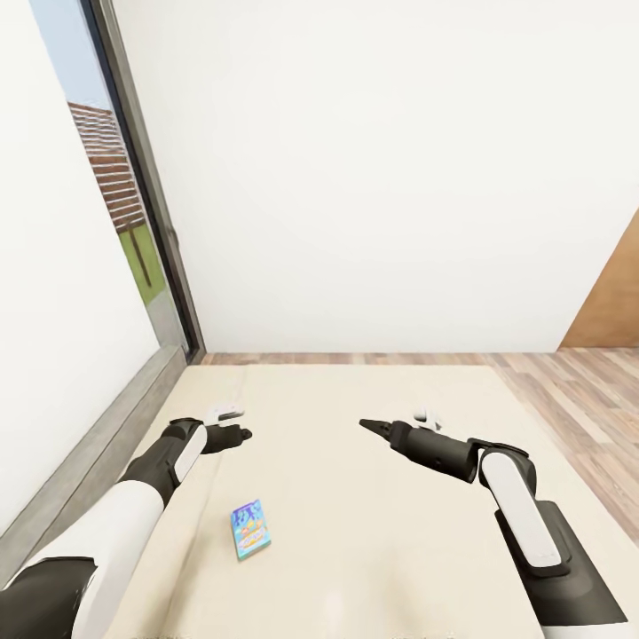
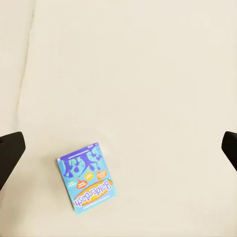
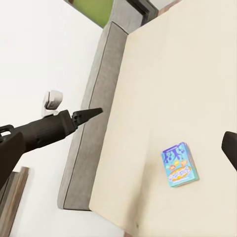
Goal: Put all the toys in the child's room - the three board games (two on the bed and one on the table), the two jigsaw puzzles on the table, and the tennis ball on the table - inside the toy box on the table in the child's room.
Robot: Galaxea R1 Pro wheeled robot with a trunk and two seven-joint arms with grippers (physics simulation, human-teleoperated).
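Beige mattress of the bed (image 1: 382, 497) lies below both arms, with one blue board game (image 1: 250, 529) lying flat on it. The box is turquoise and blue with an orange label and rests alone on the fabric, nearer the robot than either set of fingers and closer to the left arm than the right.

In the head view the left fingers (image 1: 238, 435) hang over the mattress, above and beyond the box and not touching it. In the left wrist view the two dark fingertips (image 2: 10, 153) stand far apart at the frame's edges, spread wide with nothing between them, and the board game (image 2: 87, 177) lies on the mattress between and below them.

The right fingers (image 1: 373, 426) reach toward the middle of the bed, well apart from the box. In the head view they look like a narrow dark point; in the right wrist view a dark fingertip (image 3: 229, 148) shows at each side edge, so they are spread wide. That view also shows the left arm's dark tip (image 3: 86, 116) above the grey bed frame (image 3: 94, 123), with the game (image 3: 179, 165) on the mattress.

A white wall (image 1: 373, 177), a tall window (image 1: 115, 204) and wood-plank floor (image 1: 577, 390) surround the bed.
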